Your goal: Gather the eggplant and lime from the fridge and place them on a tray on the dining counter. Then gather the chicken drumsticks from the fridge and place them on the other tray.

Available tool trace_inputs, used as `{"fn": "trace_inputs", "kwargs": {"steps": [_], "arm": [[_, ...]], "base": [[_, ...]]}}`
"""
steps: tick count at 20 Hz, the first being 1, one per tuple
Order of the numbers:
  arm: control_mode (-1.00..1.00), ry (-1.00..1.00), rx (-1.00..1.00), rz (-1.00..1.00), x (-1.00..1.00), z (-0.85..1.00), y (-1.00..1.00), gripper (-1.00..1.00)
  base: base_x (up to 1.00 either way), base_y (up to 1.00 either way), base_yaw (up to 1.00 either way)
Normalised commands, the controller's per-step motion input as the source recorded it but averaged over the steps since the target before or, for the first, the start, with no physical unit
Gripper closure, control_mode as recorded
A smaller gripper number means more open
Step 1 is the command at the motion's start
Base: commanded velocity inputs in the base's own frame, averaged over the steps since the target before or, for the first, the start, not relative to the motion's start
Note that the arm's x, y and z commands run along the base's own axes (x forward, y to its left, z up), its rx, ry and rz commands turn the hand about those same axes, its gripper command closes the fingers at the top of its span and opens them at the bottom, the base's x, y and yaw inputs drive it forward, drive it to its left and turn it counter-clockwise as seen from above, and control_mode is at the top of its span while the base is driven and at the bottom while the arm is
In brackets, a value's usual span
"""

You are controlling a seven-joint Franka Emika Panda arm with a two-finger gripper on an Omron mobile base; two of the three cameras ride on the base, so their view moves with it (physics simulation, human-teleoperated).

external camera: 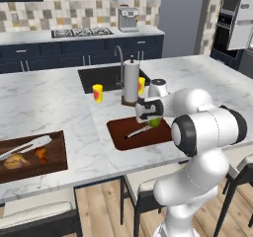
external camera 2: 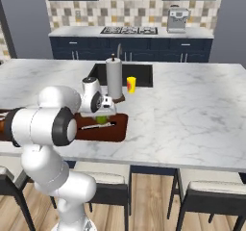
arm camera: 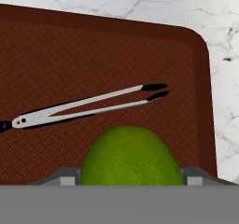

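My gripper (external camera: 149,116) is shut on the green lime (external camera: 155,122), holding it just over the far part of a dark red-brown tray (external camera: 117,135) on the dining counter. In the hand view the lime (arm camera: 130,155) sits between my fingertips (arm camera: 69,177), above the tray (arm camera: 70,50) and its silver tongs (arm camera: 88,105). From the right base view the lime (external camera 2: 101,120) hangs under the hand over the tray (external camera 2: 120,129). A second tray (external camera: 57,164) at the left holds tongs and brown chicken drumsticks (external camera: 17,161). The eggplant is out of view.
Behind the tray stand a paper towel roll (external camera: 131,80), a yellow cup (external camera: 98,93) and the sink (external camera: 96,78) with its faucet. Stools (external camera: 148,186) line the counter's near edge below my arm.
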Motion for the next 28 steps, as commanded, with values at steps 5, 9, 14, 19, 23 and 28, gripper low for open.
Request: {"fn": "trace_inputs", "kwargs": {"steps": [5,9,14,19,23,28], "arm": [[-1.0,-0.02,0.0,-0.01,0.2,-0.36,-0.02,1.0],[-1.0,0.0,0.0,-0.02,0.24,-0.3,-0.01,1.0],[-1.0,0.0,0.0,-0.03,0.1,-0.28,-0.01,1.0],[-1.0,0.01,0.0,-0.06,0.09,-0.13,-0.02,1.0],[-1.0,0.03,0.0,-0.05,0.06,-0.03,-0.04,1.0],[-1.0,0.0,0.0,0.0,0.09,-0.1,0.0,1.0]], "base": [[0.0,0.0,0.0],[0.0,0.0,0.0],[0.0,0.0,0.0],[0.0,0.0,0.0],[0.0,0.0,0.0],[0.0,0.0,0.0]]}}
